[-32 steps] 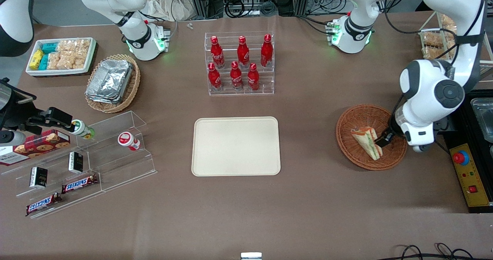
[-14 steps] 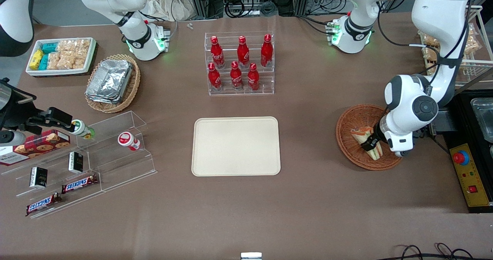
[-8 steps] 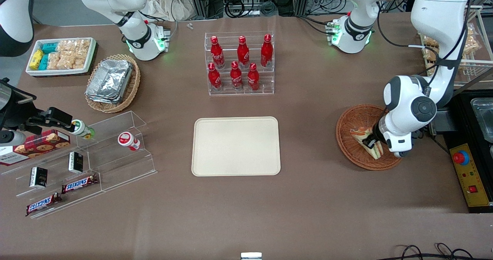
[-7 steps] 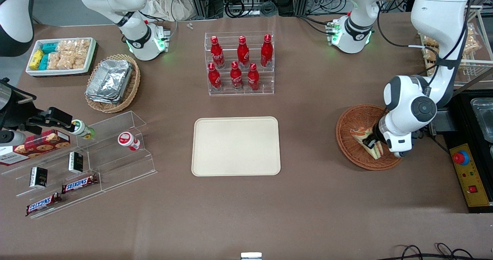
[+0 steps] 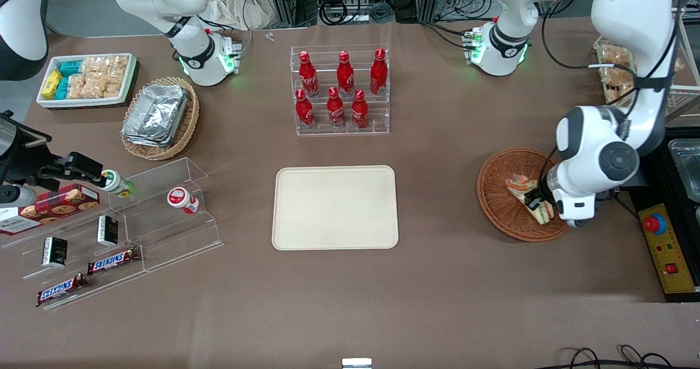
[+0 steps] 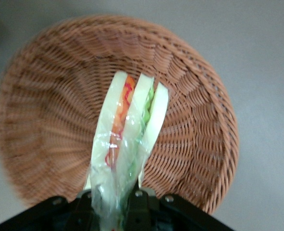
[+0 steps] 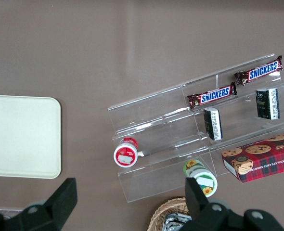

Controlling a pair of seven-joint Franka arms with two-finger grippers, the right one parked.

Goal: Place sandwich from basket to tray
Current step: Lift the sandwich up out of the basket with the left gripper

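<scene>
The sandwich (image 5: 524, 189) is a clear-wrapped wedge with pale bread and green, orange and red filling. It hangs tilted over the round reddish-brown basket (image 5: 500, 216), toward the side nearest the working arm. My left gripper (image 5: 536, 201) is shut on its lower end. In the left wrist view the sandwich (image 6: 127, 130) stands up between the black fingers (image 6: 142, 207) of the gripper (image 6: 115, 208), with the basket (image 6: 45, 120) below it. The cream tray (image 5: 334, 207) lies bare mid-table, toward the parked arm from the basket, and the tray (image 7: 21, 134) also shows in the right wrist view.
A clear rack of red cola bottles (image 5: 340, 90) stands farther from the camera than the tray. A tan basket of foil trays (image 5: 158, 117), a white snack bin (image 5: 86, 79) and acrylic snack shelves (image 5: 109, 232) lie toward the parked arm's end. A yellow control box (image 5: 664, 243) sits beside the basket.
The gripper came in over the basket, shut on the sandwich, and has now lifted and tilted it, shifting slightly toward the working arm's end.
</scene>
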